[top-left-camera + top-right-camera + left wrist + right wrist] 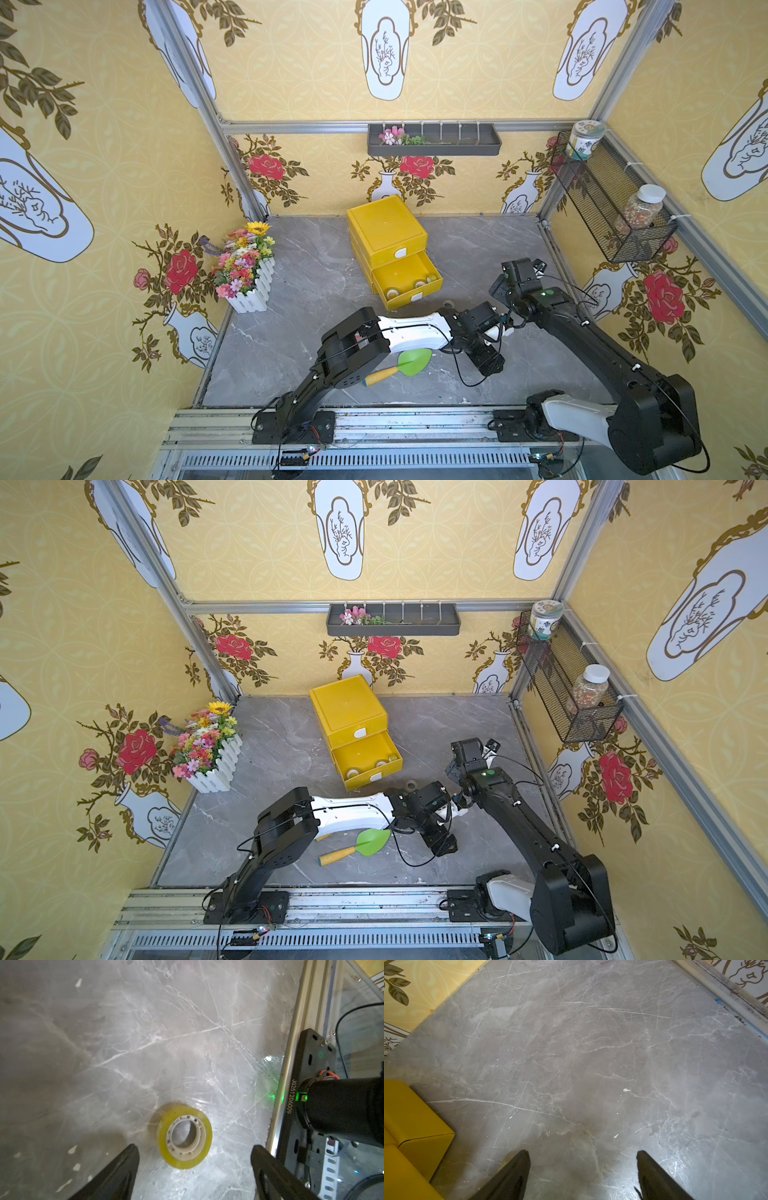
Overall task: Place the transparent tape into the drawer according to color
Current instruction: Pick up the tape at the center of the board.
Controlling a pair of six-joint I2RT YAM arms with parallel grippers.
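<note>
A yellowish-green transparent tape roll (pixel 185 1136) with a white core stands tilted on the grey marble table. My left gripper (pixel 194 1147) is open, one finger on each side of the roll and neither touching it. In both top views my left arm hides that roll, and the left gripper (pixel 493 366) points down toward the front rail. The yellow cabinet's bottom drawer (pixel 399 302) is pulled out with three tape rolls (pixel 420 284) inside. Another small roll (pixel 411 786) lies on the table just in front of the drawer. My right gripper (pixel 582 1153) hangs open over bare table, right of the cabinet.
A green toy trowel (pixel 409 362) lies under my left arm. A white flower box (pixel 249 274) stands at the left wall. A wire basket (pixel 611 208) with jars hangs on the right wall. The right arm's base plate (pixel 307 1084) sits close beside the left gripper.
</note>
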